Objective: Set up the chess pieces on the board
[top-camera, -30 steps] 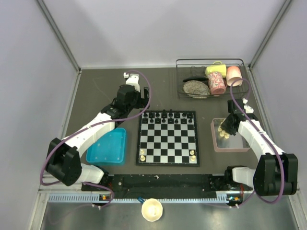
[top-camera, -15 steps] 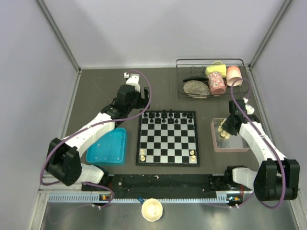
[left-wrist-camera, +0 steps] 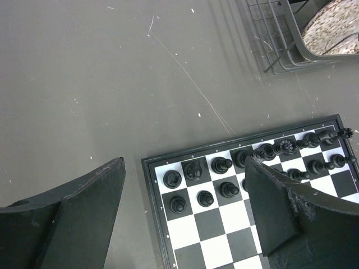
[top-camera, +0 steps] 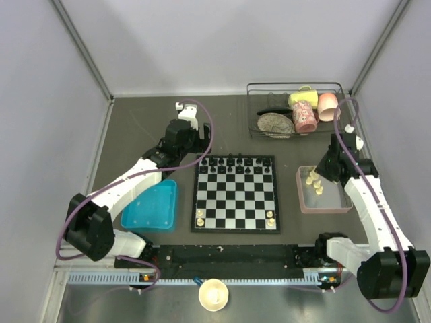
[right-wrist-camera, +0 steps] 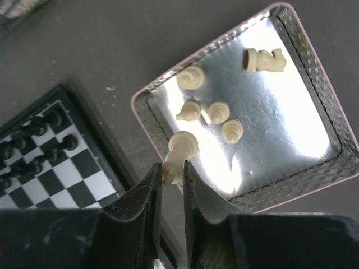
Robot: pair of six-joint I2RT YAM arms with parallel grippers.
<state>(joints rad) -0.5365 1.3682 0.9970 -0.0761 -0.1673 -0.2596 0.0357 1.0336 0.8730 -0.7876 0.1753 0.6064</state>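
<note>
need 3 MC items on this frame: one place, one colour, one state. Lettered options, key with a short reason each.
1. Where is the blue tray relative to the chessboard?
A. to its left
B. to its right
C. on top of it

2. What colour are the far-row pieces on the board?
A. cream
B. red
C. black

3. What is the right tool doing?
A. standing wide open
B. shut on a cream piece
C. shut on nothing

Key:
1 A: the top view shows the tray beside the board's left edge.
2 C: both far rows are dark.
3 B: the wrist view shows the piece pinched between the fingers.
</note>
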